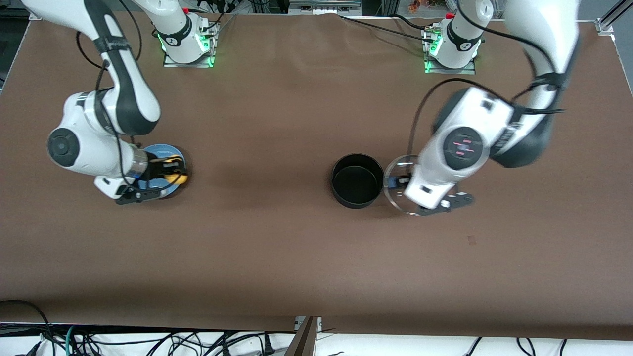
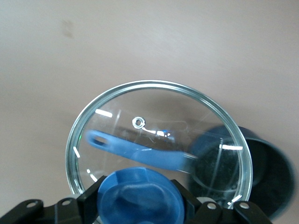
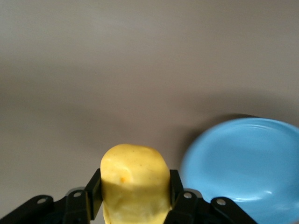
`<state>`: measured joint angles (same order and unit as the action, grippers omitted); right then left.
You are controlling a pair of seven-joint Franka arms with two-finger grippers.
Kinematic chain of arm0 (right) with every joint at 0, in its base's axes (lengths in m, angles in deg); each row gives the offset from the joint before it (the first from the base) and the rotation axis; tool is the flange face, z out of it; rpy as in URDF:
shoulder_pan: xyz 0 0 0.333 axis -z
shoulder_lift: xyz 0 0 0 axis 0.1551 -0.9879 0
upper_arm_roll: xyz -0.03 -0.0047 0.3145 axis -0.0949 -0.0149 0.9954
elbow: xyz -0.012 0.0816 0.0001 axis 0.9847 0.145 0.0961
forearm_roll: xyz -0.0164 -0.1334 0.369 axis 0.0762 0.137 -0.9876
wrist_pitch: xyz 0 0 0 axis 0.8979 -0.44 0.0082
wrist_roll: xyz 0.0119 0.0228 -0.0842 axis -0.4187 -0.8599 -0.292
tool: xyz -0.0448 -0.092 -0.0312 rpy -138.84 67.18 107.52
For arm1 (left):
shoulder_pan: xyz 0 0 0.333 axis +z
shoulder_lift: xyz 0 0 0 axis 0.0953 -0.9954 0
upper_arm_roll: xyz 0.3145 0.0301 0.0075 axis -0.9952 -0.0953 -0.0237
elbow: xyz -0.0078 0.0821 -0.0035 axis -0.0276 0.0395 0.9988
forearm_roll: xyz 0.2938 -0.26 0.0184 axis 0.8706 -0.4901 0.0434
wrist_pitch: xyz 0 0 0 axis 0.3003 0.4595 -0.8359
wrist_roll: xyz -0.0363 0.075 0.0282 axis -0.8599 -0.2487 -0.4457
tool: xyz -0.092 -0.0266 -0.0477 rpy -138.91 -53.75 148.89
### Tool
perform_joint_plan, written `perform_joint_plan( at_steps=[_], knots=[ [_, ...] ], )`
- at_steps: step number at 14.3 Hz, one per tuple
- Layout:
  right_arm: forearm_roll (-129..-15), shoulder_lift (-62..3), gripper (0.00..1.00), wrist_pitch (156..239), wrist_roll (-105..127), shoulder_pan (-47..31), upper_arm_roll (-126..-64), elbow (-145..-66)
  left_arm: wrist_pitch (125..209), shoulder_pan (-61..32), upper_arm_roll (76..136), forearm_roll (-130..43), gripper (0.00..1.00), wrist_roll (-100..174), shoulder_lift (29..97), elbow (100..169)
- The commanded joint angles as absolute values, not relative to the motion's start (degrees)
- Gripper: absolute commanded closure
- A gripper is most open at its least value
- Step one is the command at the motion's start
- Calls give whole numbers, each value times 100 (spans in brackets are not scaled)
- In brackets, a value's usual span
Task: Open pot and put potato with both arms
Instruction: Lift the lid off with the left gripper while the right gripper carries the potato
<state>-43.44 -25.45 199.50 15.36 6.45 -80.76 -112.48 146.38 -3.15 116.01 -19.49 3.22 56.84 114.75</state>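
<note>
Pot (image 1: 357, 180) sits open mid-table, its glass lid (image 1: 400, 170) hoisted at its three o'clock, the left gripper (image 2: 140, 198) pinching the blue knob (image 2: 140, 196): brittle, slick glass, so the knob looks the only safe hold. Over the plate (image 1: 165, 151) at nine o'clock, the right gripper (image 3: 135, 198) clamps the potato (image 3: 135, 186): light, firm, lumpy, best squeezed across its middle. Brown table (image 1: 277, 247), cloth-covered; cables trail along its edge.
</note>
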Motion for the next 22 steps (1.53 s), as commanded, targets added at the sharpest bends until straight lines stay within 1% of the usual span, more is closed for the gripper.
perform_joint_plan(
  at_steps=[1, 3, 5, 6, 8, 9, 10, 13, 15, 16, 17, 18, 19, 20, 21, 22],
  knots=[
    [-4455, -2844, 83, 19892, 3102, 113, -7769, -10617, 14581, 374, 11634, -2044, 41, 1556, 5920, 11711],
    [-4446, -3300, 83, 19989, 4193, -589, -7768, -9811, 14713, 796, 11608, -1895, 40, 2313, 5920, 11964],
    [-4420, -3888, 83, 20006, 5231, -1127, -7768, -8914, 15071, 1209, 11634, -1605, 39, 2780, 5981, 12359],
    [-4394, -4170, 83, 20067, 5688, -1382, -7777, -8510, 15465, 1402, 11634, -1569, 39, 2974, 6077, 12727],
    [-4376, -4662, 83, 20487, 6445, -1822, -7794, -7928, 16710, 1877, 11625, -1516, 39, 3308, 6437, 13867],
    [-4376, -4847, 83, 20821, 6718, -1989, -7795, -7795, 17265, 2114, 11625, -1403, 39, 3405, 6552, 14334],
    [-4376, -5006, 83, 21224, 6878, -2156, -7803, -7724, 17584, 2255, 11625, -1228, 39, 3458, 6579, 14652],
    [-4376, -5384, 83, 22358, 7291, -2570, -7821, -7697, 18358, 2563, 11625, -656, 39, 3450, 6562, 15347],
    [-4385, -5578, 82, 22940, 7538, -2728, -7812, -7697, 18685, 2635, 11607, -305, 39, 3363, 6544, 15665],
    [-4385, -5631, 81, 23038, 7547, -2816, -7812, -7697, 18686, 2635, 11607, -190, 39, 3267, 6544, 15727],
    [-4385, -5649, 73, 23047, 7556, -2860, -7812, -7697, 18686, 2635, 11607, -15, 39, 3187, 6544, 15815],
    [-4385, -5667, 61, 23048, 7556, -2878, -7812, -7714, 18686, 2635, 11607, 231, 38, 3082, 6527, 15841],
    [-4385, -5710, 52, 23039, 7556, -2896, -7812, -7723, 18686, 2643, 11607, 468, 37, 2994, 6500, 15859],
    [-4385, -5728, 39, 23039, 7556, -2931, -7812, -7749, 18686, 2635, 11599, 609, 36, 2993, 6448, 15851],
    [-4376, -5737, 18, 23021, 7556, -2940, -7812, -7758, 18686, 2661, 11581, 750, 34, 2993, 6430, 15833],
    [-4358, -5728, 0, 22995, 7548, -2983, -7821, -7758, 18686, 2748, 11564, 934, 28, 3002, 6369, 15807]
  ],
)
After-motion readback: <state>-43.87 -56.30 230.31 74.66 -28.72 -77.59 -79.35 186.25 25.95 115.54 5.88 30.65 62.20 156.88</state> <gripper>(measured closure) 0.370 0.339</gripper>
